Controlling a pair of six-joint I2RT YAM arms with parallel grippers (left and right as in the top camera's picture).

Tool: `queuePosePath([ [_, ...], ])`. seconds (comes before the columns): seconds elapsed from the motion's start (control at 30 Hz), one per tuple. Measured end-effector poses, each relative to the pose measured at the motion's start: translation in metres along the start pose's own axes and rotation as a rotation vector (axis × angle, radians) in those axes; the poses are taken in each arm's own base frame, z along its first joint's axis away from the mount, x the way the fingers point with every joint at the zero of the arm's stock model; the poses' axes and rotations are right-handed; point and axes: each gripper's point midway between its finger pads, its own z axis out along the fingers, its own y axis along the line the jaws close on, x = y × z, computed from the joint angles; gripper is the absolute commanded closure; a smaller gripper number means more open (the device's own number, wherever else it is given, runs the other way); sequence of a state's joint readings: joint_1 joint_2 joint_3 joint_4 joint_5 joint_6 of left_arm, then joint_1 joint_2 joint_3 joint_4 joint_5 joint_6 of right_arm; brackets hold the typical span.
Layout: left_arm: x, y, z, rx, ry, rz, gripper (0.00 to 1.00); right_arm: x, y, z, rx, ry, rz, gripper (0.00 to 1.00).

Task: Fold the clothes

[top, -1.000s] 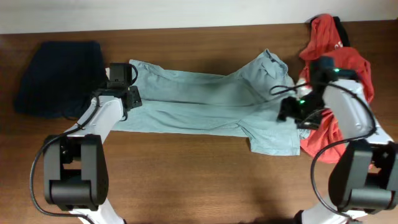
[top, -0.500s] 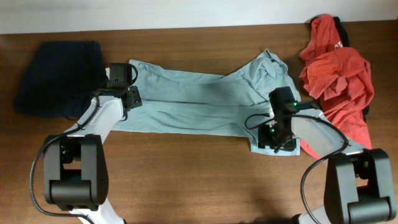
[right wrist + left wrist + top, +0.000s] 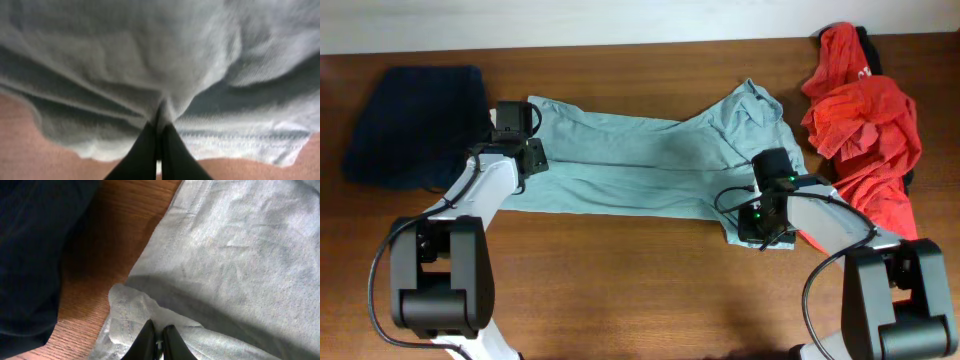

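Note:
A light blue-grey shirt (image 3: 650,165) lies spread lengthwise across the middle of the table. My left gripper (image 3: 527,158) sits at its left end, shut on a small fold of the shirt's edge (image 3: 130,312); in the left wrist view the gripper (image 3: 157,331) has both fingers pressed together on the cloth. My right gripper (image 3: 760,222) is at the shirt's lower right corner. In the right wrist view the gripper (image 3: 160,127) is shut on a pinch of the blue-grey fabric (image 3: 165,65) just above the hem.
A crumpled red garment (image 3: 860,120) lies at the right end of the table, close to my right arm. A folded navy garment (image 3: 415,125) (image 3: 35,255) lies at the far left, with a strip of bare wood (image 3: 115,245) between it and the shirt.
My right arm swung from the red pile to the shirt's lower right corner and closed on the cloth. The left arm has stayed in place.

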State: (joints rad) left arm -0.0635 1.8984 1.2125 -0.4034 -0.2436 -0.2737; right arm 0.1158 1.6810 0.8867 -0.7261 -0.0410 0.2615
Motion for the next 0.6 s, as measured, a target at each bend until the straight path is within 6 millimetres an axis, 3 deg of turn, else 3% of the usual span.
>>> queuePosePath([
  [0.27,0.0,0.0,0.0,-0.001,0.001,0.0,0.92,-0.006,0.002,-0.011,0.001,0.001,-0.001,0.96],
  [0.47,0.001,0.0,0.0,-0.001,0.004,0.001,0.92,-0.051,0.01,-0.046,0.0,-0.127,-0.011,0.96],
  [0.6,0.001,0.0,0.0,-0.002,0.005,0.001,0.92,-0.068,0.01,-0.056,0.011,-0.194,-0.013,0.96],
])
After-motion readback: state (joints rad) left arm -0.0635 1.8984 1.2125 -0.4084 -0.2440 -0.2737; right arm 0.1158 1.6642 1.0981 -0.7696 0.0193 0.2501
